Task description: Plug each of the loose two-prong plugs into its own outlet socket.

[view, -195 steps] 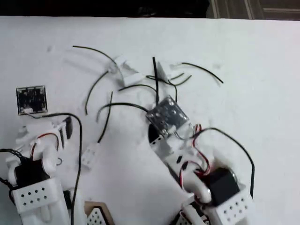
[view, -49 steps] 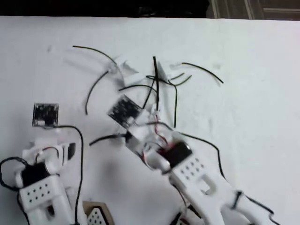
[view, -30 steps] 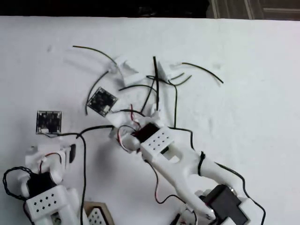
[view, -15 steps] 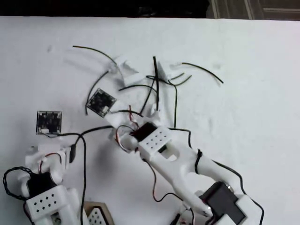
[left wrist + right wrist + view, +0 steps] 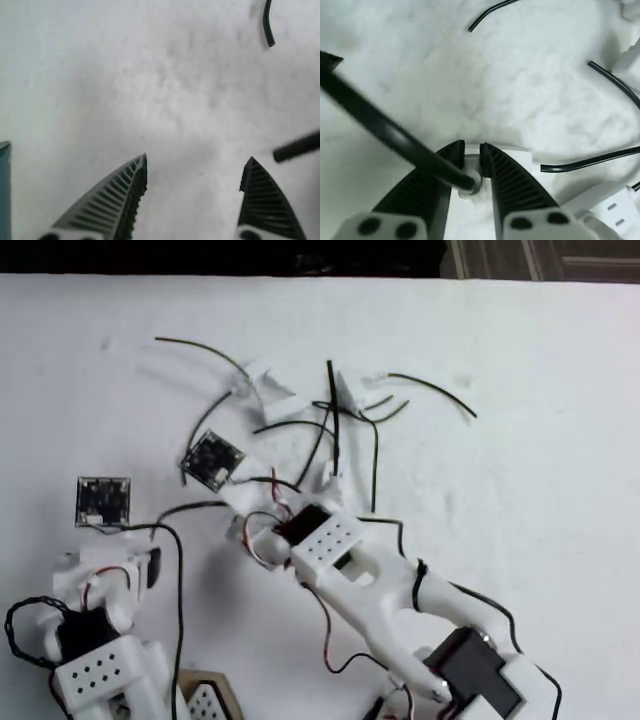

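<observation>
Right pincer [image 5: 471, 147] nearly closed on plug [image 5: 515, 156]; left pincer [image 5: 196, 160] agape, empty.
Risk: trailing cord [image 5: 380, 125] could drag plug askew in grip.

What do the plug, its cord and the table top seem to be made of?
The plug is probably white moulded plastic, smooth and matt, with flat faces. The cord looks like a black rubber or vinyl sheath, judging by its round, even section and easy curves. The table top has a white cover, perhaps cloth or paper; its soft mottling leaves that open.
</observation>
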